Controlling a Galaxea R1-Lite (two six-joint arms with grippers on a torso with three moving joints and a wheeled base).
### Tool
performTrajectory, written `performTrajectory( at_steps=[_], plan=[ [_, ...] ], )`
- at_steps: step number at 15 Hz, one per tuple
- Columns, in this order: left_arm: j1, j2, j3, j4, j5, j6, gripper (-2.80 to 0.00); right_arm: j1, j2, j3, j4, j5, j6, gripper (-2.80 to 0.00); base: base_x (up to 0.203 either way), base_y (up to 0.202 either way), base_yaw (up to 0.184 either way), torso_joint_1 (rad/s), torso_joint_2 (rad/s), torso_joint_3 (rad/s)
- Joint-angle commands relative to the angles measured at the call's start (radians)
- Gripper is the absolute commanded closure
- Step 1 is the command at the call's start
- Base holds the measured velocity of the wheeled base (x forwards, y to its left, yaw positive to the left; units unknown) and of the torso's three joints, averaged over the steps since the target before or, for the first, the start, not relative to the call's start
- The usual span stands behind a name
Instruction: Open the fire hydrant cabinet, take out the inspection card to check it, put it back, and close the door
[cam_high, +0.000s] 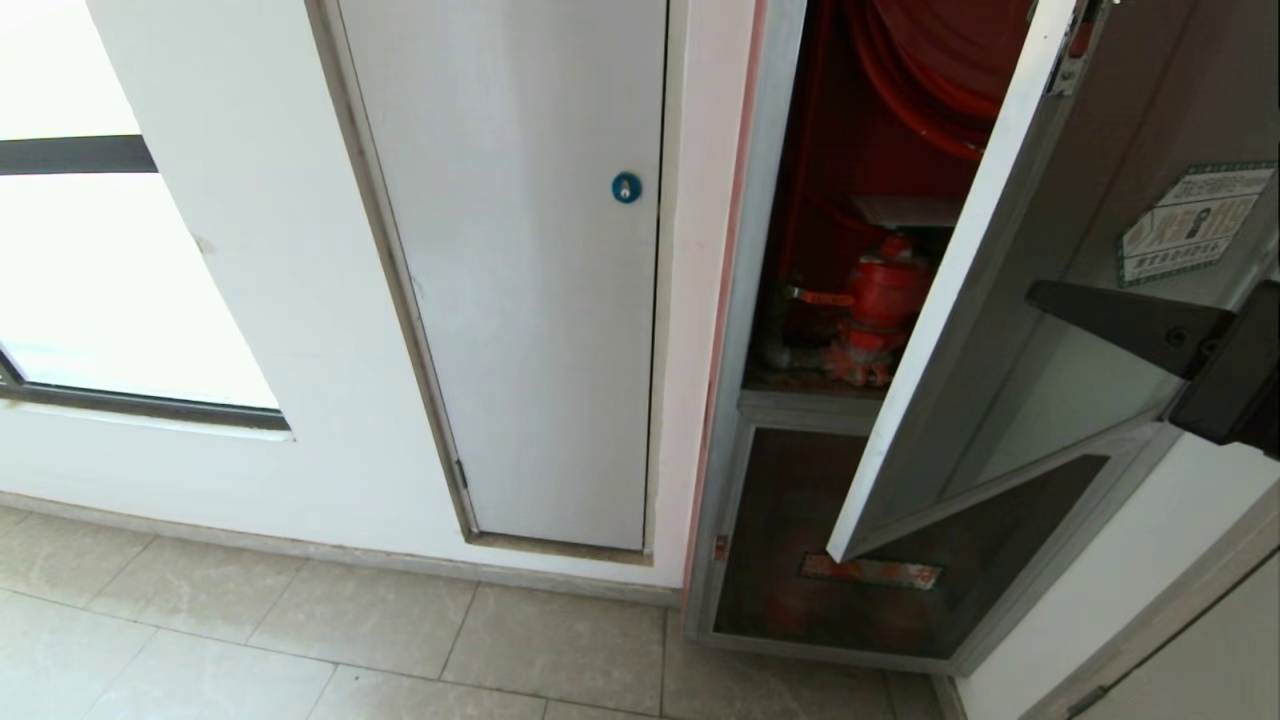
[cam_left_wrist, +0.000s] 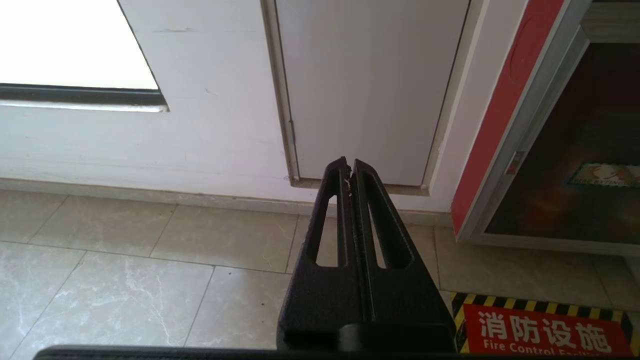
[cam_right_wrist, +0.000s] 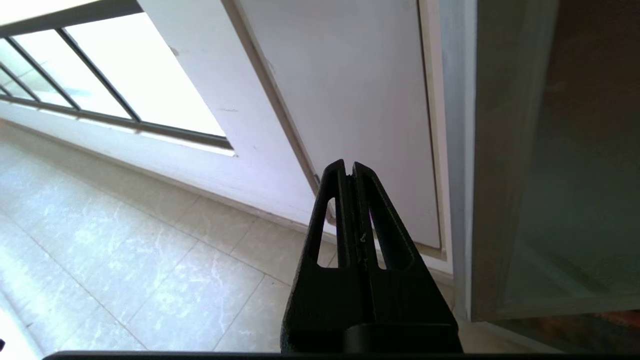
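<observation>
The fire hydrant cabinet (cam_high: 757, 300) stands open, red inside, with the red hose reel (cam_high: 920, 80) above the red valve (cam_high: 885, 290). A pale flat sheet, the inspection card (cam_high: 905, 210), lies just above the valve. The door (cam_high: 955, 290) hangs swung outward, its tinted glass carrying a green-bordered sticker (cam_high: 1195, 222). My right gripper (cam_high: 1035, 292) is shut and empty in front of the door's glass, pointing toward its free edge. In the right wrist view the right gripper (cam_right_wrist: 349, 164) sits beside the door (cam_right_wrist: 470, 200). My left gripper (cam_left_wrist: 348, 162) is shut and empty, well above the floor.
A plain white panel with a blue round lock (cam_high: 626, 187) is left of the cabinet. Below the open compartment is a dark glass panel with a red label (cam_high: 870, 570). A red floor sign (cam_left_wrist: 545, 335) lies before the cabinet. A window (cam_high: 90, 280) is at far left.
</observation>
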Motion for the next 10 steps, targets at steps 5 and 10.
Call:
performTrajectory(
  at_steps=[5,10],
  plan=[
    [0.0,0.001,0.0,0.0,0.0,0.0,0.0,0.149,0.164,-0.065,-0.085,-0.258,0.021,0.0,0.0,0.0,0.0,0.0,0.0,0.0],
    [0.0,0.001,0.0,0.0,0.0,-0.001,0.0,0.174,0.308,-0.174,-0.147,-0.326,0.02,0.0,0.0,0.0,0.0,0.0,0.0,0.0]
  ],
)
